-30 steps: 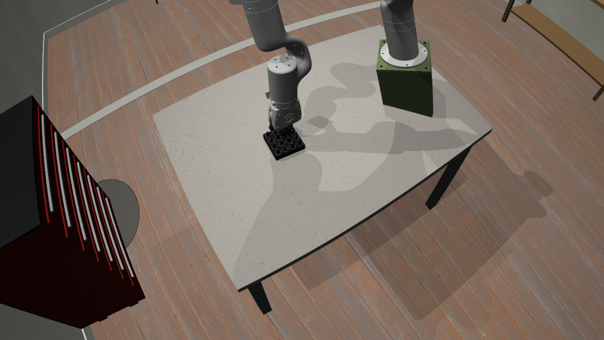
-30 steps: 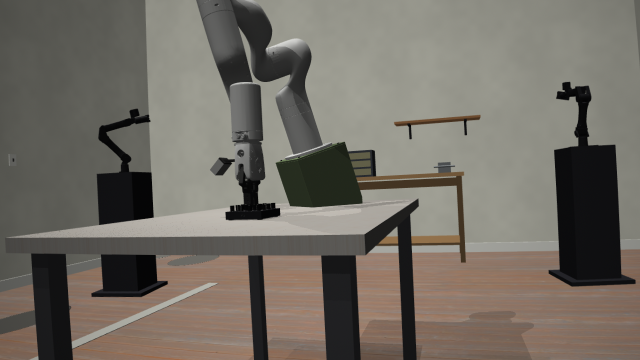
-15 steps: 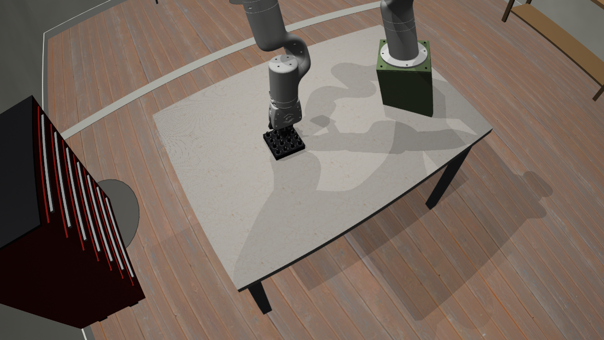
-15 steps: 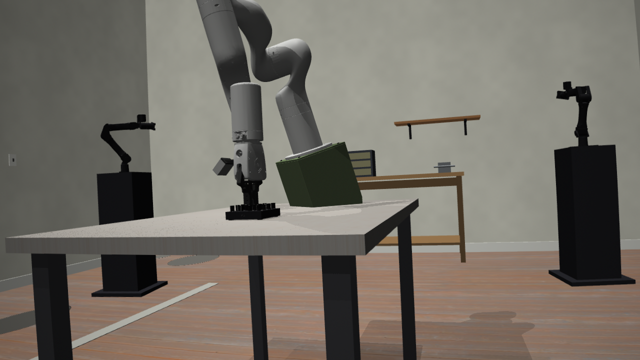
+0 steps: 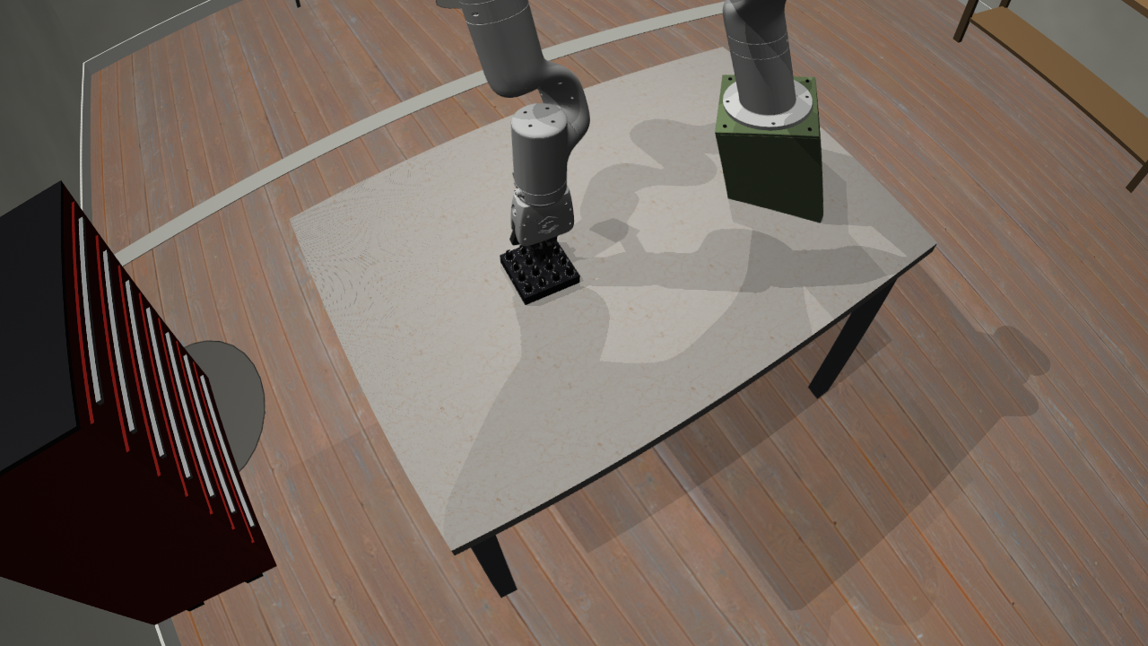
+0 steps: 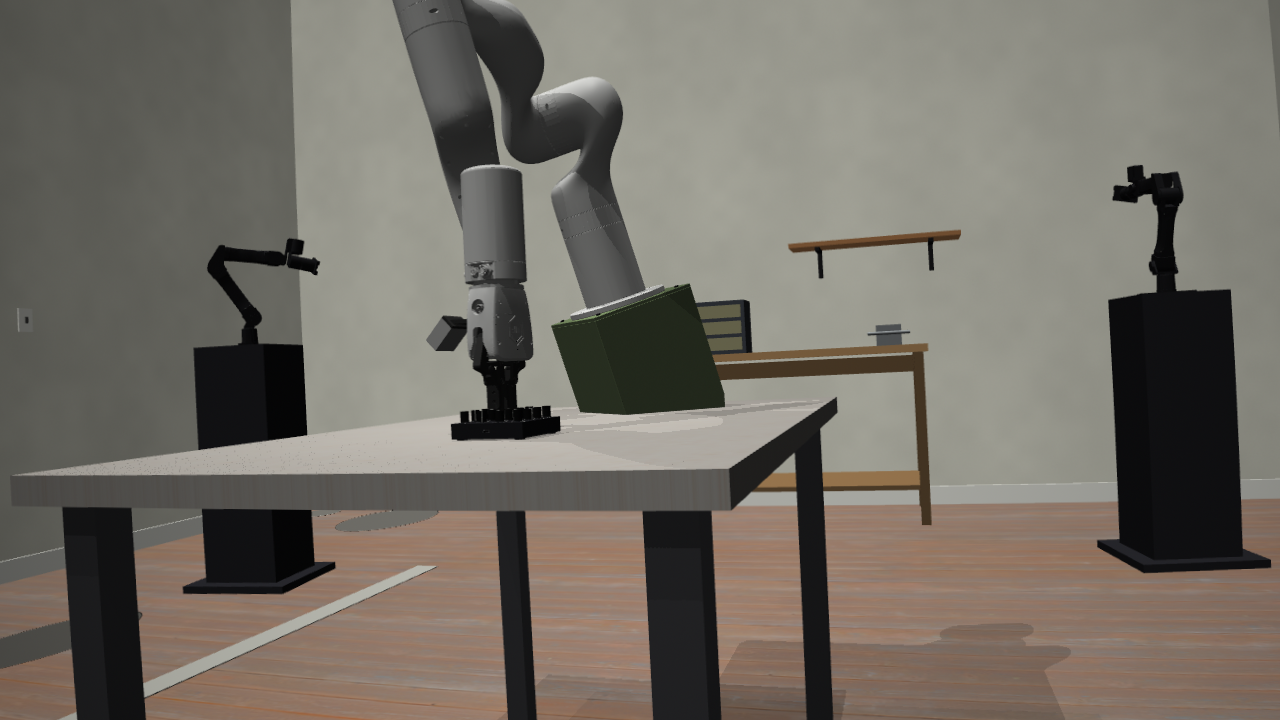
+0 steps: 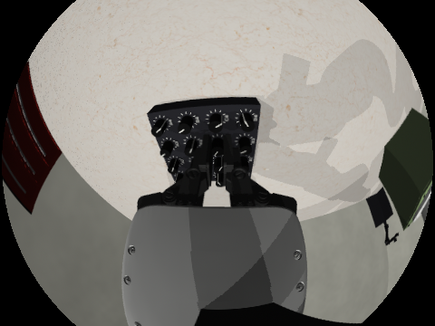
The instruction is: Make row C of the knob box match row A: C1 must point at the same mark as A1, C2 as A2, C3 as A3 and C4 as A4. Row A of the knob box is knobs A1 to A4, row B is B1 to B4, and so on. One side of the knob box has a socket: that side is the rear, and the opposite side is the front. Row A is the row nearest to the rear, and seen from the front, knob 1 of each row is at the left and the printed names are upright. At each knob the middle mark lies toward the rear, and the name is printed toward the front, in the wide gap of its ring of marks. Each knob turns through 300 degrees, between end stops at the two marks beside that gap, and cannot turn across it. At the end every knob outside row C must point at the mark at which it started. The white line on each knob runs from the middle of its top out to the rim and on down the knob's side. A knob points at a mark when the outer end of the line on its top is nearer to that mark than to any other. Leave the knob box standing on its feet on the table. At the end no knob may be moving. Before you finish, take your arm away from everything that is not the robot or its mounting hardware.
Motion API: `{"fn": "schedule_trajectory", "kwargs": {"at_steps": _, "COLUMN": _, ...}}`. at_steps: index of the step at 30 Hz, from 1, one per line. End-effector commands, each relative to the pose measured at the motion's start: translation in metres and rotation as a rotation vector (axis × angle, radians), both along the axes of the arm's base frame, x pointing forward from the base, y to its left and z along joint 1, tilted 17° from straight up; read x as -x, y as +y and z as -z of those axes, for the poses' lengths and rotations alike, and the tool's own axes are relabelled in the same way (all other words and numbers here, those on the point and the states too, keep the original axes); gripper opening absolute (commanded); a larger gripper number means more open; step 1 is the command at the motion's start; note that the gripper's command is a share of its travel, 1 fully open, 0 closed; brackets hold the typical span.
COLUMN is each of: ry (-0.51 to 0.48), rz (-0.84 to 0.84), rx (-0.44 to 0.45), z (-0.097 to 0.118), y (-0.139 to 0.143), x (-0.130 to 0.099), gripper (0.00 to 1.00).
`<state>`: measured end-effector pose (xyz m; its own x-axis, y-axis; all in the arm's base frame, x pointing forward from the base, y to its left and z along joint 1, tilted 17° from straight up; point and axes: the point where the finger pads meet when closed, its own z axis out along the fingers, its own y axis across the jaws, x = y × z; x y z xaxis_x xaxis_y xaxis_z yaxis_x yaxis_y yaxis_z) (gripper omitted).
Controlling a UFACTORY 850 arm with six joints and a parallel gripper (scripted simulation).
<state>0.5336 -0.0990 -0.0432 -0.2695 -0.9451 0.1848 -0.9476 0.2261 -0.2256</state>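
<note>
Gripping one knob (image 7: pixel 217 150) of the knob box (image 5: pixel 539 273), our gripper (image 7: pixel 217 174) has its dark fingers closed on either side of it; we cannot read which knob it is, only that it stands in the third column from the left of the wrist view, in front of the row farthest from the camera. Neighbouring knobs crowd close on both sides of the fingers, and in the far row we can see white lines on four knob tops, though the marks they point at are too small to read.

We see the box standing flat on the pale table (image 5: pixel 417 385), toward the rear middle of the top, with bare table surface around it on all sides. Well apart to the right stands the green pedestal (image 5: pixel 770 172) carrying our arm. Off the table's left end a dark red cabinet (image 5: pixel 104 498) stands on the floor, and a wooden bench (image 6: pixel 832 356) lies beyond the far edge.

Our arm rises from the pedestal, bends over, and drops its last link (image 6: pixel 492 223) straight down, so the gripper meets the box vertically from above.
</note>
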Motion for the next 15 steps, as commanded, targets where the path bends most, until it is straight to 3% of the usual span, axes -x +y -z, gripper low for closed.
{"fn": "schedule_trajectory", "kwargs": {"at_steps": 1, "ry": -0.002, "rz": 0.0, "rx": 0.0, "z": -0.0006, "y": 0.0, "x": -0.0008, "gripper": 0.08}}
{"fn": "schedule_trajectory", "kwargs": {"at_steps": 5, "ry": -0.002, "rz": 0.0, "rx": 0.0, "z": -0.0006, "y": 0.0, "x": -0.0008, "gripper": 0.08}}
{"fn": "schedule_trajectory", "kwargs": {"at_steps": 6, "ry": -0.002, "rz": 0.0, "rx": 0.0, "z": -0.0006, "y": 0.0, "x": -0.0008, "gripper": 0.19}}
{"fn": "schedule_trajectory", "kwargs": {"at_steps": 15, "ry": -0.002, "rz": 0.0, "rx": 0.0, "z": -0.0006, "y": 0.0, "x": -0.0008, "gripper": 0.19}}
